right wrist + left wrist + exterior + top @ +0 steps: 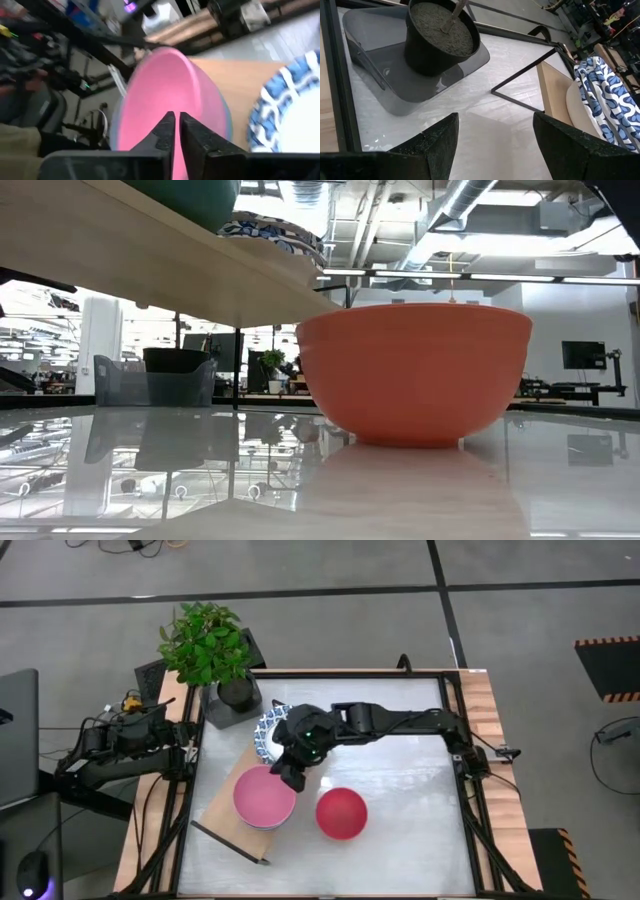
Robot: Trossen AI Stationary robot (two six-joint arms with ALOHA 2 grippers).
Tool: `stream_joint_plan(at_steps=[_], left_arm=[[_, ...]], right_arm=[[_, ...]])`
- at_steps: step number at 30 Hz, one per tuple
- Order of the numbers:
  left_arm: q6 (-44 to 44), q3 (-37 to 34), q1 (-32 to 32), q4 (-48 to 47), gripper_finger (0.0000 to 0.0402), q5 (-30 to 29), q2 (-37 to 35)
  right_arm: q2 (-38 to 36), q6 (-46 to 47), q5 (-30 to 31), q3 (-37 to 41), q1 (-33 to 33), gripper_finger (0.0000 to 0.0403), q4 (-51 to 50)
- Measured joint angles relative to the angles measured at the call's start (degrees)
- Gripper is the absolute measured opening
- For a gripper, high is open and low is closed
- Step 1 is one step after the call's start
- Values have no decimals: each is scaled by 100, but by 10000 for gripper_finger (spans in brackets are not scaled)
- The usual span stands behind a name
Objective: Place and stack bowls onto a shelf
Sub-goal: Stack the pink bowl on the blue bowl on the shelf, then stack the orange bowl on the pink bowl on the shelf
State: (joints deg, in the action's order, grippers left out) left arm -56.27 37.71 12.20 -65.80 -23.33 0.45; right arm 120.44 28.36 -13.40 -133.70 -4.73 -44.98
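The light-wood shelf [222,825] lies slantwise on the table's left half. On it the pink bowl [264,797] [165,95] is nested in a bluish bowl whose rim [227,125] shows beneath it. A blue-and-white bowl [266,732] [290,105] rests on the shelf farther back. The red bowl [341,813] [415,375] stands on the table on its base. My right gripper [293,777] [177,122] is over the pink bowl's rim on its far right side, fingers shut to a sliver. My left gripper [492,135] waits open at the table's left edge. My right gripper comes from above, slanting toward the table's left, with its fingertips [167,127] above the pink bowl's rim. The fingers hide the spot, and I cannot tell whether they touch the bowl.
A plant in a black pot [235,690] [440,40] stands on a grey tray at the far left corner. In the low view the shelf board [150,265] passes overhead with a dark bowl [190,195] and the patterned bowl [280,235] on it. Wooden strips edge the table.
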Motion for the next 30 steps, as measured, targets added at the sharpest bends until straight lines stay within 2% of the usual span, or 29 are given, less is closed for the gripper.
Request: stream_joint_plan(at_steps=[8,11,21,24,30], left_arm=[[-10,0,0,-2,242,3,0],[-15,0,0,-2,242,25,0],[-13,0,0,-2,242,40,-2],[-3,0,0,-2,242,128,-2],[28,0,-1,-2,242,155,-2]], right_arm=[[383,34,-22,-1,164,29,-182],[460,151,-277,-1,222,29,-75],[54,296,-305,-9,117,28,115],[-140,401,-83,-10,-73,28,-895],[-358,1051,1584,-12,-634,34,-4152]])
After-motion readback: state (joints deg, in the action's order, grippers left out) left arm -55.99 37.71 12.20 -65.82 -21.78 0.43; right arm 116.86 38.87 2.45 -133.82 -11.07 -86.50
